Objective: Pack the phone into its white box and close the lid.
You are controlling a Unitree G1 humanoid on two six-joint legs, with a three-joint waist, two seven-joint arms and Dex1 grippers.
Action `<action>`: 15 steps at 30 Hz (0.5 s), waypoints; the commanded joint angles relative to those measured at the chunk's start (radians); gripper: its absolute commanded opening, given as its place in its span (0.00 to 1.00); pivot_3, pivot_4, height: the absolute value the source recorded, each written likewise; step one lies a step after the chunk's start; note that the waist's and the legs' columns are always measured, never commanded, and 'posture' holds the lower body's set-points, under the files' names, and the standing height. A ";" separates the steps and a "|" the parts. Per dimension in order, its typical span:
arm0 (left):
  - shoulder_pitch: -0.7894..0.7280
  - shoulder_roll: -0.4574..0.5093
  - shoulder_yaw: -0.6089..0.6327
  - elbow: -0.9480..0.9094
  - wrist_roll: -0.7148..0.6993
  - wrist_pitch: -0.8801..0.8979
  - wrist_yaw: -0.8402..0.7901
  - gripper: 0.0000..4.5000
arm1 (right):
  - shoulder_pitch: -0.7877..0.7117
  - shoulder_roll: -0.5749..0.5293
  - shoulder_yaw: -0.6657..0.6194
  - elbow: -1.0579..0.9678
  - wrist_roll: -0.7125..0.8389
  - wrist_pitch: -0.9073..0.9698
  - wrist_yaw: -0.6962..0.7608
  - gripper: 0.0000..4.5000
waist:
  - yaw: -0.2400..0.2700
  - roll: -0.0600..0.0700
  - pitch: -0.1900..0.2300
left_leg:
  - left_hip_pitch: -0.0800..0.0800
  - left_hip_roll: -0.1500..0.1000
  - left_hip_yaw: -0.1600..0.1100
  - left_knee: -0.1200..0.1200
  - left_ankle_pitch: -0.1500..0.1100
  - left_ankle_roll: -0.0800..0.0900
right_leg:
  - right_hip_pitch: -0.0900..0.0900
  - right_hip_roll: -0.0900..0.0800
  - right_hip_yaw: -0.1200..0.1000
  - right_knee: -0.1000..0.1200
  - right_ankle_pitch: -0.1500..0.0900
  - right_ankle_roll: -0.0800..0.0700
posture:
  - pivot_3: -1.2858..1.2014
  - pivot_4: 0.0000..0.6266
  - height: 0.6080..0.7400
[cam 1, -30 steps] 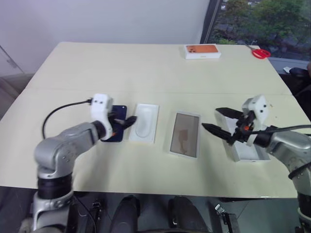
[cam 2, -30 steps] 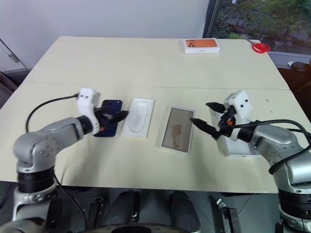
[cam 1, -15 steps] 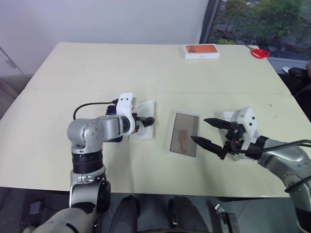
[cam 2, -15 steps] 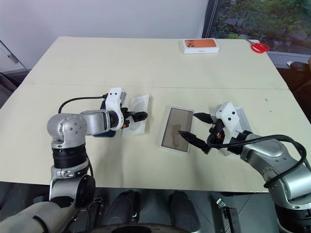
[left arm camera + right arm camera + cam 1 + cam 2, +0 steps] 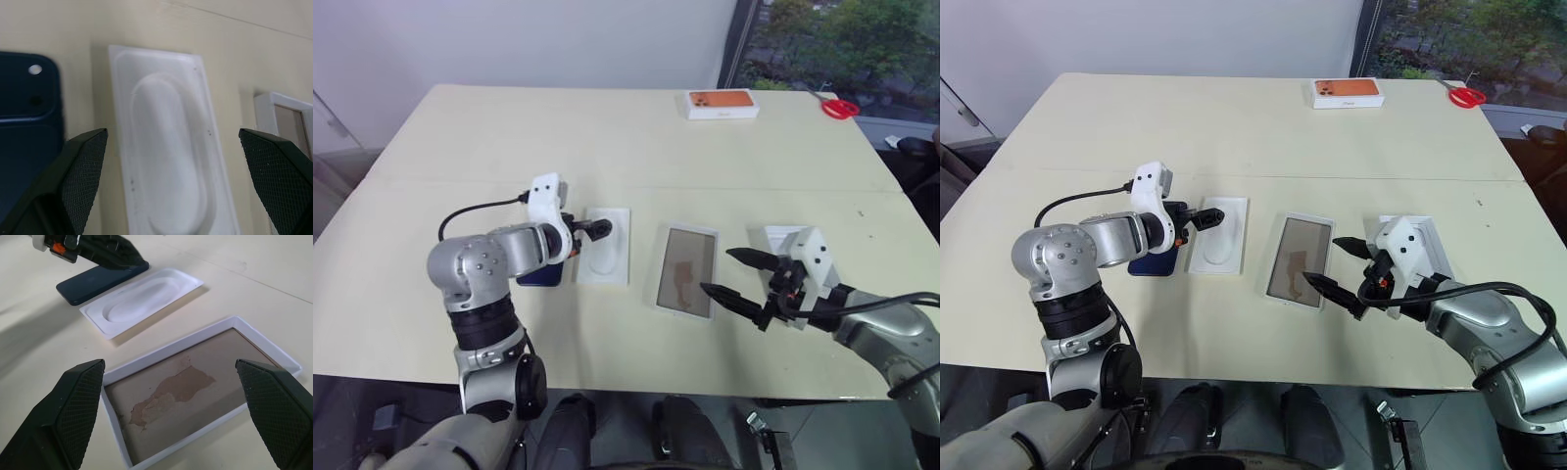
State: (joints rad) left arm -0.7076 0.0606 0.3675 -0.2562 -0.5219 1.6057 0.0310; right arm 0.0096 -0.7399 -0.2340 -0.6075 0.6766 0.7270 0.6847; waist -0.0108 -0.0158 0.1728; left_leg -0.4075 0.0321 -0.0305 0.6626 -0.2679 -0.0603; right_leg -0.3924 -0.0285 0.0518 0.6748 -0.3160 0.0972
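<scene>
Clearly the packing has barely begun: on the table [image 5: 460, 127] the white box [image 5: 1300, 260] lies empty, the lid [image 5: 1415, 245] rests beside it under the right gripper [image 5: 1337, 269], and the phone [image 5: 27, 122] lies beside one insert [image 5: 166, 161]. Both grippers, left gripper [image 5: 597, 231] included, gape empty. Next, the left should close on the phone. Far off: one orange-topped box [image 5: 721, 104], one pair of scissors [image 5: 838, 106].

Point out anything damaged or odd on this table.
The shallow white cardboard box has a torn, patchy tan-brown inner floor, with a lighter irregular scar across the middle. The dark navy phone and thin white insert with oval hollow look intact.
</scene>
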 commanded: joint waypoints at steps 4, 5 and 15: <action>-0.003 -0.021 -0.022 0.018 0.039 0.009 0.008 1.00 | -0.006 -0.003 -0.006 -0.030 -0.001 -0.029 0.004 1.00 | -0.001 0.000 0.000 | 0.000 0.000 0.000 0.000 0.000 0.000 | 0.000 0.000 0.000 0.000 0.000 0.000 | 0.52 0.24 0.93; -0.002 -0.020 -0.032 0.023 0.045 0.009 0.006 1.00 | -0.004 -0.003 -0.007 -0.030 -0.002 -0.031 0.003 1.00 | -0.001 0.000 0.000 | 0.000 0.000 0.000 0.000 0.000 0.000 | 0.000 0.000 0.000 0.000 0.000 0.000 | 0.52 0.24 0.93; 0.013 -0.050 -0.039 0.081 0.032 0.009 0.005 1.00 | 0.010 -0.008 -0.023 -0.037 -0.008 -0.040 -0.004 1.00 | 0.000 0.000 0.000 | 0.000 0.000 0.000 0.000 0.000 0.000 | 0.000 0.000 0.000 0.000 0.000 0.000 | 0.52 0.24 0.93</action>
State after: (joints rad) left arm -0.7016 0.0227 0.3298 -0.1883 -0.4668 1.6052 0.0415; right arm 0.0236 -0.7400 -0.2341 -0.6075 0.6698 0.7105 0.6837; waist -0.0113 -0.0157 0.1728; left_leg -0.4071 0.0322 -0.0306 0.6625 -0.2679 -0.0603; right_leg -0.3920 -0.0286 0.0518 0.6748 -0.3160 0.0972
